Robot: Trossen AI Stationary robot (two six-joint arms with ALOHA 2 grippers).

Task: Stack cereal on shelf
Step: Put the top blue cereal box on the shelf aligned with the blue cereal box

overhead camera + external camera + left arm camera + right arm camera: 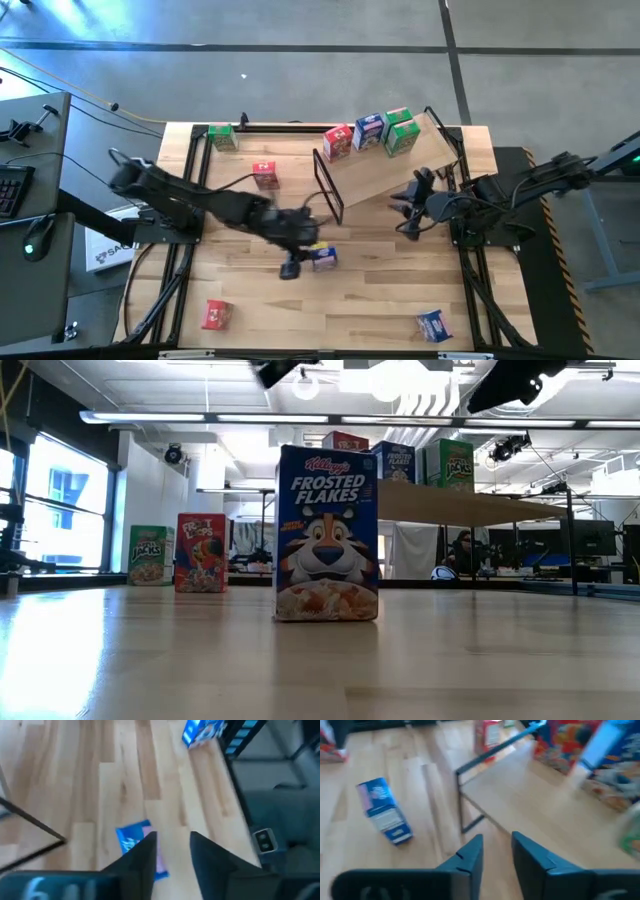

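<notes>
While poised above table centre, left gripper [291, 268] parted, empty, blue box [323, 256] at its 2 o'clock. Right gripper [406, 208] parted, empty, beside shelf [385, 172] bearing three boxes [369, 131].

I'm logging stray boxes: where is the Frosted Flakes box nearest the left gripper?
In the high view the blue Frosted Flakes box stands mid-table, right beside the left gripper, in front of the shelf.

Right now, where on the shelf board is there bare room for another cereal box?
The shelf is crowded along its far edge by the red box, blue box and green box. The near strip, from the black frame end to the right end effector, is bare.
</notes>
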